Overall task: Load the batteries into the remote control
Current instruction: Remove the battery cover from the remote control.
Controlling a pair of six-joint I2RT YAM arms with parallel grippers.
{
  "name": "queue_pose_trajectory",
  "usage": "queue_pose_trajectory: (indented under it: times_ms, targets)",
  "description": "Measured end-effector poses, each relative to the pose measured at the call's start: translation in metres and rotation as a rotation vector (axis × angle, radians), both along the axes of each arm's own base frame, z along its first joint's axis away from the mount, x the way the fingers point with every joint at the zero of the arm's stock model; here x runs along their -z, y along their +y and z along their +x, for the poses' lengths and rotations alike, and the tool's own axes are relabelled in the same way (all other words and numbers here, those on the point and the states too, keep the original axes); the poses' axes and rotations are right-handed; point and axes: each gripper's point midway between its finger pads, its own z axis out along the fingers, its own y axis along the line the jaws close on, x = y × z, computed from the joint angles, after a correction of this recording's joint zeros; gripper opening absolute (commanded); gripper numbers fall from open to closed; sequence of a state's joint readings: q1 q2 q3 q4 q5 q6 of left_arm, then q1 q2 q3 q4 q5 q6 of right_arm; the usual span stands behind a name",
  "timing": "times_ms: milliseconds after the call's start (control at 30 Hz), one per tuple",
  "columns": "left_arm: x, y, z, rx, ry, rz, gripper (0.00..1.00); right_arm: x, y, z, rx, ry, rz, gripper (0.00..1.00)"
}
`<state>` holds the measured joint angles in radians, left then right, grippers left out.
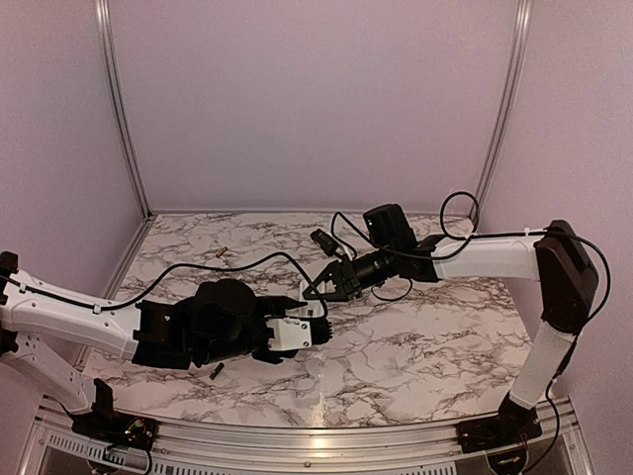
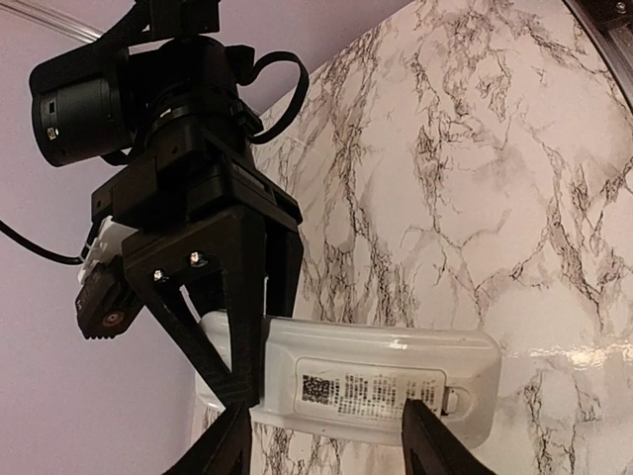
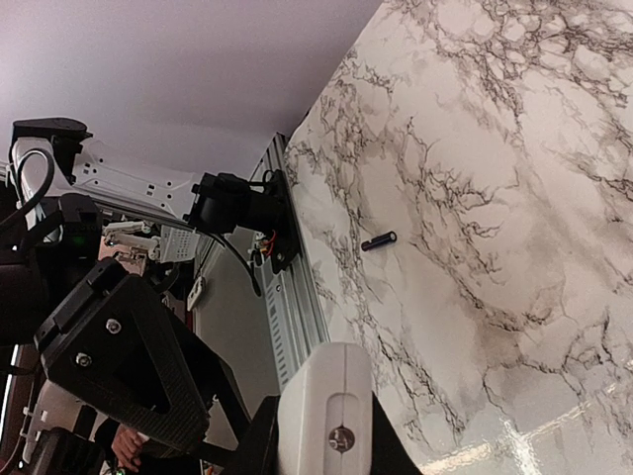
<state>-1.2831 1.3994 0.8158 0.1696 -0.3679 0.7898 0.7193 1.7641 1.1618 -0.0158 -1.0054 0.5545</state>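
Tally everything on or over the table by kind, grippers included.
remote: 1
batteries: 2, black battery and golden battery
grippers: 2, left gripper and right gripper
total: 5

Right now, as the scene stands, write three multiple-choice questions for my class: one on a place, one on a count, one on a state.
1. Where is the blackish battery?
A) lying on the table near its front edge
B) standing upright in the far corner
C) pinched in a claw

2. How many batteries lie loose on the table?
A) one
B) two
C) four

3. The remote control is:
A) lying flat on the table
B) held by the right claw
C) out of sight

Answers:
1 A: it lies on the marble near the front edge.
2 B: the blackish one, plus the golden battery farther back.
3 B: the right claw grips it above the table.
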Motion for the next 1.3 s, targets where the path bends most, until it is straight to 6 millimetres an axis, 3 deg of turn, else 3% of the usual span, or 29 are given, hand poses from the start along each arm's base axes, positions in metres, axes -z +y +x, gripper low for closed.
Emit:
queue_pose_trajectory:
  times_ms: [400,1033,1300]
  targets:
    - [0.026,-0.007,-0.010,0.050,0.086,0.076,0.56,0.000,0.000,-0.001,-0.004,-0.001,0.000,0.00]
    - [0.034,-0.006,-0.001,-0.005,0.048,0.122,0.53,0.002,0.000,0.004,0.013,-0.032,-0.024,0.00]
    - [0.027,-0.006,0.006,-0.035,0.008,0.106,0.50,0.004,0.000,0.002,0.010,-0.032,-0.030,0.00]
